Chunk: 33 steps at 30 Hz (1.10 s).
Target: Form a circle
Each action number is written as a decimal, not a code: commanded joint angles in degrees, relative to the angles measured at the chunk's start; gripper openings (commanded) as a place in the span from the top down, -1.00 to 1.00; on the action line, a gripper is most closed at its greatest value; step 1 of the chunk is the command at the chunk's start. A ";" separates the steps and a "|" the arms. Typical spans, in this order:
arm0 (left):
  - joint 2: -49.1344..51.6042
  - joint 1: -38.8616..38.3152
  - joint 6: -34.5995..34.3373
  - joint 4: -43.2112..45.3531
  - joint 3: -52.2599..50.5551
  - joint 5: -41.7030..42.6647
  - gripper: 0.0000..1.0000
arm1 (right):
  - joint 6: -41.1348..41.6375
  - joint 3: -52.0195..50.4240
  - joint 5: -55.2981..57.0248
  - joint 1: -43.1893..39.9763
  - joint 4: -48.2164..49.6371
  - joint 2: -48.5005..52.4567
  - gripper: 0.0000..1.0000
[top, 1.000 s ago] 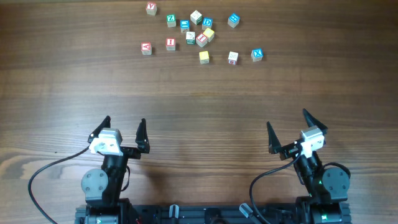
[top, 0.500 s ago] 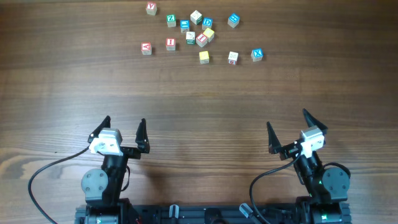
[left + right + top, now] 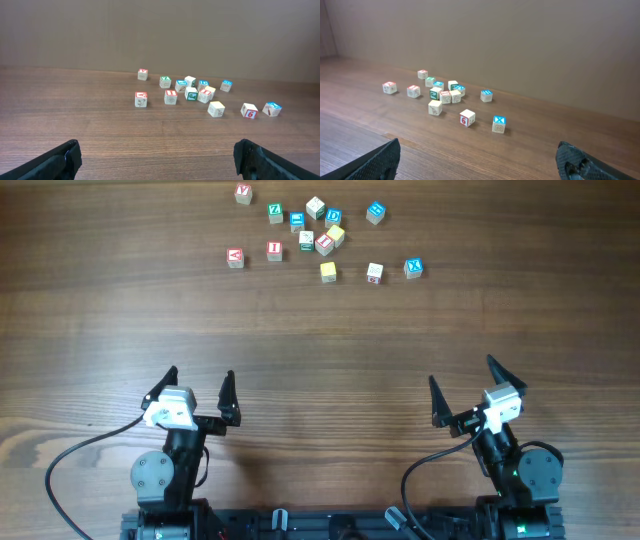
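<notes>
Left arm point(image 3: 163, 470) sits folded back over its base, left gripper point(image 3: 201, 373) pointing forward and slightly inward, jaws spread wide, holding nothing. Right arm point(image 3: 520, 468) is folded likewise, right gripper point(image 3: 461, 371) also angled inward, wide apart and empty. In the left wrist view the dark fingers point(image 3: 62, 161) show only at the bottom corners; the right wrist view shows its fingers point(image 3: 380, 161) the same way

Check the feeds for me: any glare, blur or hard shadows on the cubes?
Overhead: uneven light, a pale sheen on the table's left side, letter cubes small but sharp, shadows faint. Left wrist: cubes crisp, soft short shadows; its fingers are dark and soft-edged. Right wrist: same, the 6 cube reads clearly.
</notes>
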 commanded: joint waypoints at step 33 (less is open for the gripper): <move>-0.15 -0.37 -1.14 -0.50 -0.04 0.57 -1.00 | -0.17 -0.07 -0.37 -0.33 0.09 -0.61 -0.99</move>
